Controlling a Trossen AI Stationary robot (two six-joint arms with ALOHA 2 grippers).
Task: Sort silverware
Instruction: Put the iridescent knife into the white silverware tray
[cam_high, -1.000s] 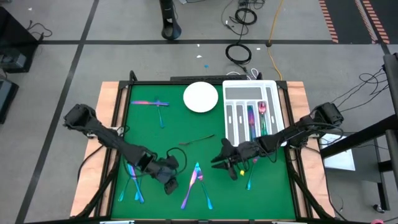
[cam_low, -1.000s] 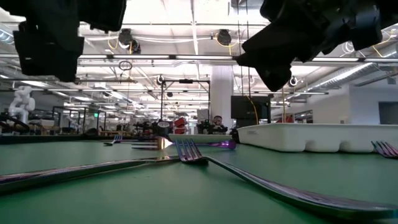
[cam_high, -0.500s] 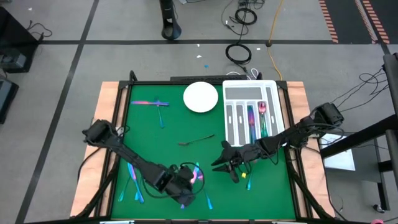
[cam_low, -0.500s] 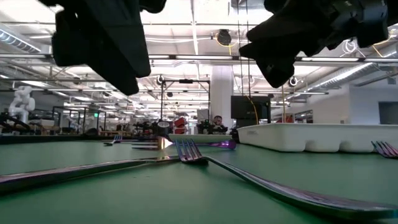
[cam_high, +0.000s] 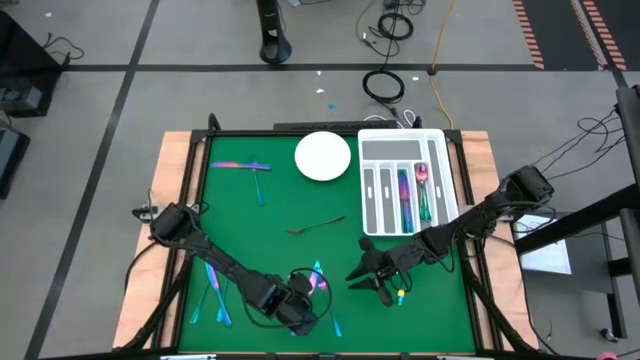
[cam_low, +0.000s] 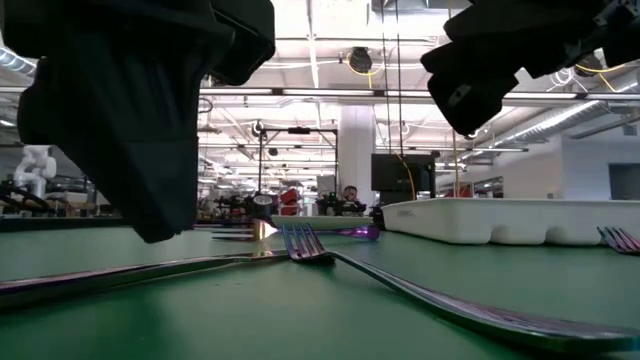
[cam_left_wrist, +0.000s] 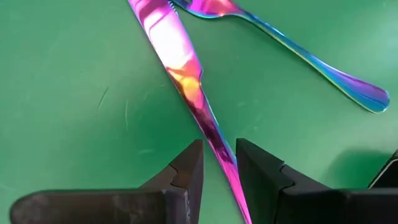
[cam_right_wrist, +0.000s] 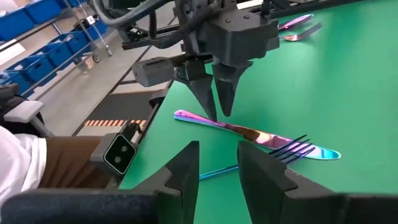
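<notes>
The silverware lies scattered on the green mat (cam_high: 290, 200). An iridescent knife (cam_left_wrist: 186, 81) and a fork (cam_left_wrist: 292, 50) lie crossed near the front edge. My left gripper (cam_left_wrist: 219, 168) points down over them, open, with one finger on each side of the knife's handle (cam_right_wrist: 198, 118). A little mat shows between the left finger and the handle, but none between the right finger and the handle. In the high view, the left gripper (cam_high: 300, 312) is at the front centre. My right gripper (cam_high: 372, 278) hovers open and empty to its right, above the mat.
A white plate (cam_high: 322, 156) and a white slotted tray (cam_high: 376, 150) holding a few pieces stand at the back. More silverware lies at the front left (cam_high: 215, 295), far left (cam_high: 245, 166) and centre (cam_high: 315, 225). One piece (cam_high: 400, 295) lies by the right gripper.
My left gripper has swung toward the table's near edge and rightward, and has come down over the crossed knife and fork, tipping to point more steeply downward. My right gripper has drifted a little toward the near edge. No silverware has moved.
</notes>
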